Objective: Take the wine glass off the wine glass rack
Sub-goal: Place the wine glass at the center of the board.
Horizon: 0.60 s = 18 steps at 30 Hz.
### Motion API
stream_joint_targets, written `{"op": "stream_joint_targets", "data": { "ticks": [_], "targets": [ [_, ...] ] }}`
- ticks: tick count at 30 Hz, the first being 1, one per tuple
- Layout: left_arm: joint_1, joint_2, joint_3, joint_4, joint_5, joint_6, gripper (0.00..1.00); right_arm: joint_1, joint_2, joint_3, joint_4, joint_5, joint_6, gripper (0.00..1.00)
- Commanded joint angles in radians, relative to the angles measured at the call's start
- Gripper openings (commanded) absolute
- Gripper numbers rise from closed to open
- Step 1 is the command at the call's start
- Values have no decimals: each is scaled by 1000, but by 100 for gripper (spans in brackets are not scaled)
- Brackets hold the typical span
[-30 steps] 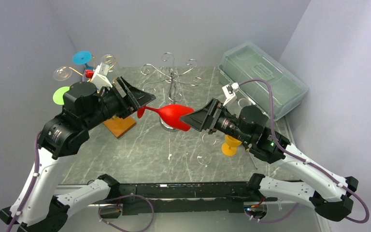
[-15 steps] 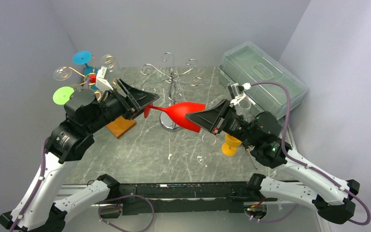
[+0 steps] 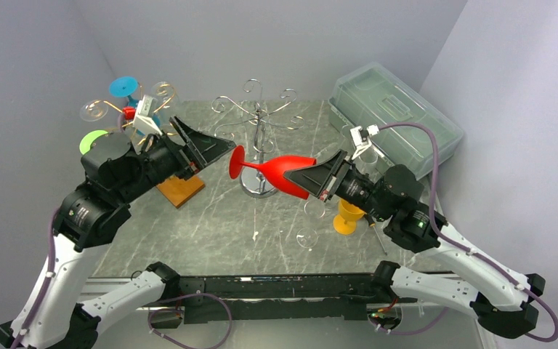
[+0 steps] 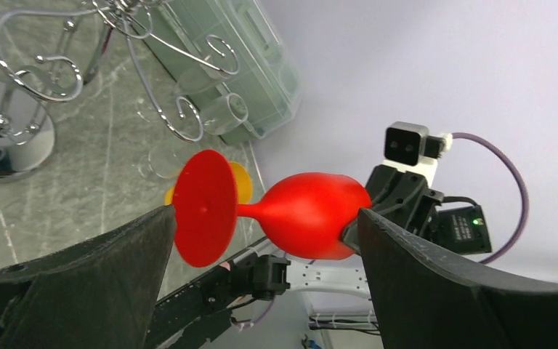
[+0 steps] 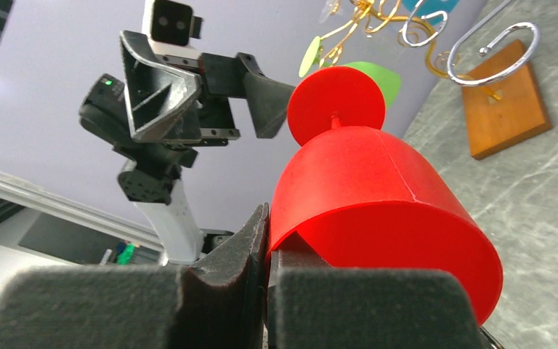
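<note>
the right end effector [image 3: 290,178] is being pinched on the bowl rim of the red wine glass [image 3: 272,167], held in air apart from the chrome rack [image 3: 260,116]; its long axis is lying level, foot toward the spread left end effector [image 3: 218,154].

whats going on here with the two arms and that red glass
The right gripper is clamped on the bowl rim of the red wine glass, holding it sideways in the air in front of the chrome rack, clear of its hooks. The left gripper is open and points at the glass's foot from the other side, apparently not touching it.
</note>
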Motion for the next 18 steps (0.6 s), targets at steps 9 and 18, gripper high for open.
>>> {"op": "stream_joint_targets", "data": {
  "ticks": [9,18],
  "targets": [
    [-2,70,239,-287,-186,272,99,-3,58,265,-489,-26,-221,0],
    [-2,138,343,-377,-305,371,99,4,166,320,-632,-125,-303,0]
  ]
}}
